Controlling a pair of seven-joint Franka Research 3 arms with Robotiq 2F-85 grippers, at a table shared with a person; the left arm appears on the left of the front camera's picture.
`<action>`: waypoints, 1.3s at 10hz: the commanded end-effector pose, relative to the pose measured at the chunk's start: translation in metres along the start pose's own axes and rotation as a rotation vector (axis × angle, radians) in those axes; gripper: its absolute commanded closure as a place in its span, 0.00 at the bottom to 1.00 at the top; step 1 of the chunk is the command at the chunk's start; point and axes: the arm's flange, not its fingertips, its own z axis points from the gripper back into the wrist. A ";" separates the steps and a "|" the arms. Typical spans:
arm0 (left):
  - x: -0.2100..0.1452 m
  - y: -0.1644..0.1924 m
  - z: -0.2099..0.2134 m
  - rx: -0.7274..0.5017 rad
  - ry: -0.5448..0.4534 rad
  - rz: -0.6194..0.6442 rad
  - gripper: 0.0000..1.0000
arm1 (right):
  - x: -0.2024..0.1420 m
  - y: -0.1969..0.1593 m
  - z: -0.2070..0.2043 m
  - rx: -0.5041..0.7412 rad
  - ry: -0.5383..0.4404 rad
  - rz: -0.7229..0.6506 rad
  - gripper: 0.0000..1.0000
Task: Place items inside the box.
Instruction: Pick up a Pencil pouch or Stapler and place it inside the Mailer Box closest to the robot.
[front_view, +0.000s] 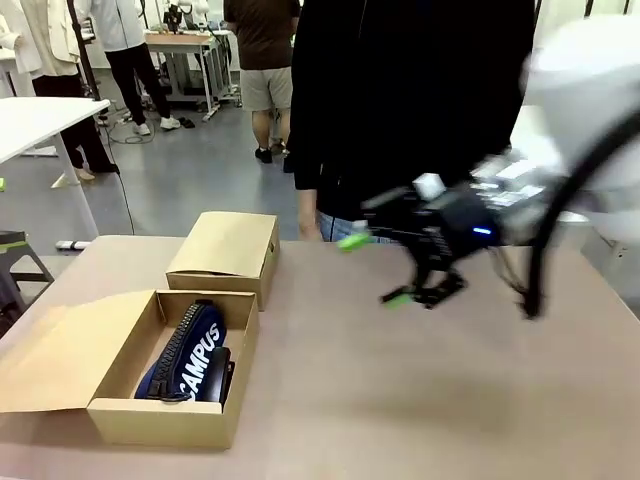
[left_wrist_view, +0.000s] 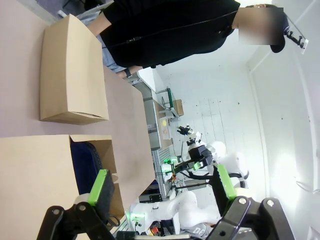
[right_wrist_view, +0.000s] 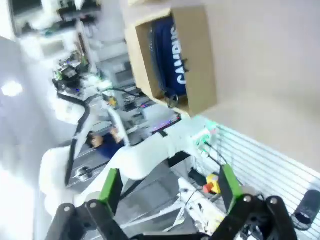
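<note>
1. Front view: box sits open at the table's near left corner, flap laid out to the left. Pouch (lettered "CAMPUS") lies inside it. Smaller closed box stands just behind. Right gripper hovers above mid-table, motion-blurred, fingers apart, holding nothing. A person stands at the far edge.
2. Left wrist view: left gripper has its jaws spread wide and empty; the open box with pouch lies near one fingertip.
3. Right wrist view: green pads stand apart; box and pouch lie beyond.
</note>
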 end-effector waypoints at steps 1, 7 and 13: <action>-0.001 0.000 0.000 -0.014 0.002 -0.021 0.00 | -0.003 -0.054 0.033 0.081 -0.026 0.007 0.00; -0.001 0.000 0.000 -0.014 0.002 -0.021 0.00 | -0.084 -0.201 0.084 0.004 -0.217 -0.070 0.00; -0.001 0.000 0.000 -0.014 0.002 -0.021 0.00 | 0.061 -0.148 0.146 -0.046 -0.174 -0.039 0.00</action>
